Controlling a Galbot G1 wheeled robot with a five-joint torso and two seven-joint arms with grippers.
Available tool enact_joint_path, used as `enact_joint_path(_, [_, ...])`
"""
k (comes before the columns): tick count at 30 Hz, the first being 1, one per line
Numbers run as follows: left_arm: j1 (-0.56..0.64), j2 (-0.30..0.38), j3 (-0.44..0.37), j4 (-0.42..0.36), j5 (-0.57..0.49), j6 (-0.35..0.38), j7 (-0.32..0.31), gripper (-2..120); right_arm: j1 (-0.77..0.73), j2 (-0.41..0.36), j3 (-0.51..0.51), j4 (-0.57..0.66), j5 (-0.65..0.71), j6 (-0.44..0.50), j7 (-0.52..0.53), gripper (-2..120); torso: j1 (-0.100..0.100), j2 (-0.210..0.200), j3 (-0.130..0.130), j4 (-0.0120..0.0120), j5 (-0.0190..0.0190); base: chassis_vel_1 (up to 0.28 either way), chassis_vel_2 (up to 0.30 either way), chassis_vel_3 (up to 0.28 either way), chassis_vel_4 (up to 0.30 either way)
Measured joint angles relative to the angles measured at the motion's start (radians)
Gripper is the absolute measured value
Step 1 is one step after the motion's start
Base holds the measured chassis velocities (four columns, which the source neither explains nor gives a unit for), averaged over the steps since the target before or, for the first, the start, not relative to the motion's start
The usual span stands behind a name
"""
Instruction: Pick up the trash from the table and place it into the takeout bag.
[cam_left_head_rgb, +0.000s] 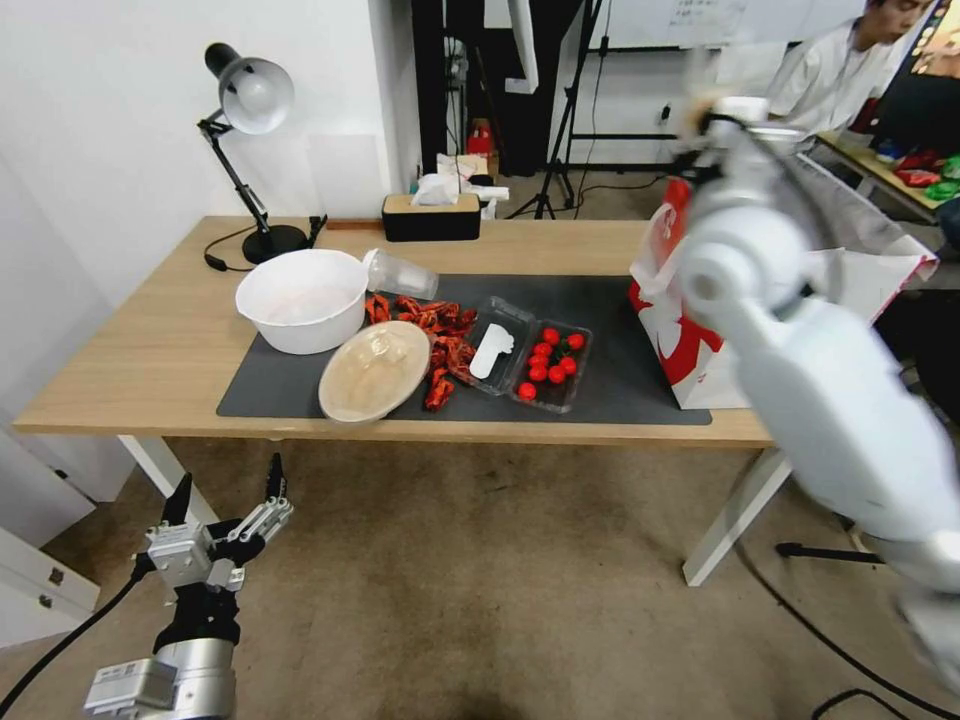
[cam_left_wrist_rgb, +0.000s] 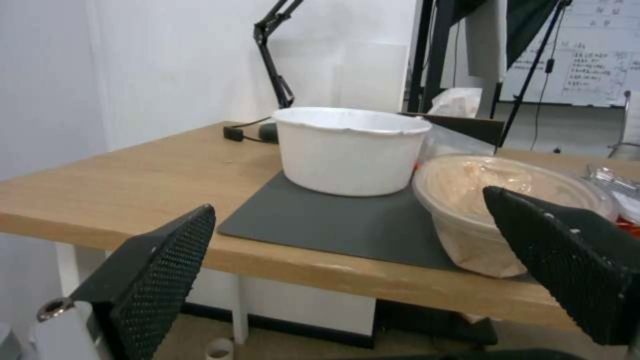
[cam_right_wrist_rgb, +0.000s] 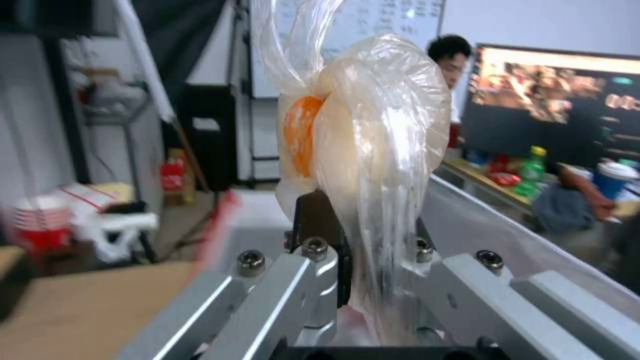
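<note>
My right gripper (cam_right_wrist_rgb: 367, 235) is shut on a small clear bag with an orange lump (cam_right_wrist_rgb: 373, 125), a piece of the trash. In the head view that gripper (cam_left_head_rgb: 735, 112) is raised above the white and red takeout bag (cam_left_head_rgb: 680, 345) at the table's right end. On the dark mat (cam_left_head_rgb: 620, 390) of the table (cam_left_head_rgb: 150, 350) lie a white bowl (cam_left_head_rgb: 300, 300), a round beige bowl (cam_left_head_rgb: 375, 370), a clear plastic cup (cam_left_head_rgb: 400, 272) on its side, red crayfish shells and two clear trays (cam_left_head_rgb: 520, 355). My left gripper (cam_left_head_rgb: 228, 480) hangs open in front of the table's front left edge, facing the bowls (cam_left_wrist_rgb: 350, 150).
A black desk lamp (cam_left_head_rgb: 250, 95) and a tissue box (cam_left_head_rgb: 430, 215) stand at the table's back edge. A white cabinet (cam_left_head_rgb: 40, 580) sits on the floor at the left. Tripod legs and cables stand behind the table. A person sits at another desk at the back right.
</note>
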Motion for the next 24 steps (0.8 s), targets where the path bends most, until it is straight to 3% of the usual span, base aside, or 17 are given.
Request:
enact_joint_path(5, [0.000,0.002,0.009,0.005,0.009,0.002,0.000,100,-0.050,-0.027,0.040,-0.002,0.003,0.000,-0.019,3,0.000,0.000,0.000,0.0007,-0.0005,0.000,0.000,0.000,0.000])
enact_joint_path(18, [0.008,0.004,0.013,-0.006,0.014,0.002,0.000,100,-0.060,-0.040,0.052,-0.008,-0.002,0.000,-0.041,54,0.000,0.000,0.000,0.0007,-0.0007,0.000,0.000,0.000,0.000])
enact_joint_path(22, [0.010,0.003,0.013,-0.009,0.014,0.002,0.000,100,-0.060,-0.039,0.048,-0.009,-0.001,0.000,-0.040,65,0.000,0.000,0.000,0.0007,-0.0006,0.000,0.000,0.000,0.000])
enact_joint_path(24, [0.014,0.002,0.013,-0.014,0.014,0.001,-0.001,100,-0.058,-0.039,0.045,-0.010,-0.001,0.000,-0.039,76,0.000,0.000,0.000,0.0006,-0.0007,0.000,0.000,0.000,0.000])
